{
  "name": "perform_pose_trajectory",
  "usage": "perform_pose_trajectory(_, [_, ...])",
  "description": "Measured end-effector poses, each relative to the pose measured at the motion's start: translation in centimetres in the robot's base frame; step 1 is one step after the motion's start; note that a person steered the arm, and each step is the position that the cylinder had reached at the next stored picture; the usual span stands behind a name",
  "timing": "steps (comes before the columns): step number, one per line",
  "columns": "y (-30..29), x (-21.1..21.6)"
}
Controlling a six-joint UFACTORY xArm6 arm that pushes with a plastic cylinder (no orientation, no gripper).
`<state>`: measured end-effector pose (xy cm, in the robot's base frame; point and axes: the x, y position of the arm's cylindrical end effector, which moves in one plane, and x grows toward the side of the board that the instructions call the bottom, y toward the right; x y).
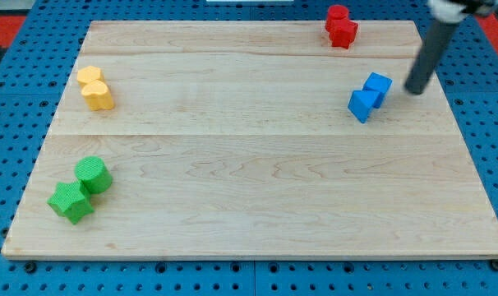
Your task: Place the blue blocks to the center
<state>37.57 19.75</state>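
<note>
At the worktop's (257, 205) right side, two blue blocks (370, 95) sit touching, well apart from centre. My tip (414, 89) stands just beside them, toward the view's right. No claw is fitted; a bare rod slants down from the view's top right. Risk: an off-centre push would likely split the pair.

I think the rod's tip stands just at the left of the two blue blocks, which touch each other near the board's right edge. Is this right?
Not quite: my tip stands just to the right of the two blue blocks, not the left, as the camera view shows. The rest holds: they touch each other near the board's right edge.
</note>
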Motion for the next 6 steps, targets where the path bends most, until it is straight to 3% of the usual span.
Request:
perform_pose_trajectory(1, [-13.5, 0.5])
perform_pose_trajectory(2, [-14.3, 0.4])
perform_pose_trajectory(3, [-4.7, 1.9])
perform_pose_trajectory(4, [-9.6, 6.8])
perform_pose_trajectory(5, [-21.5, 6.1])
perform_pose_trajectory(6, [-24.3, 7.0])
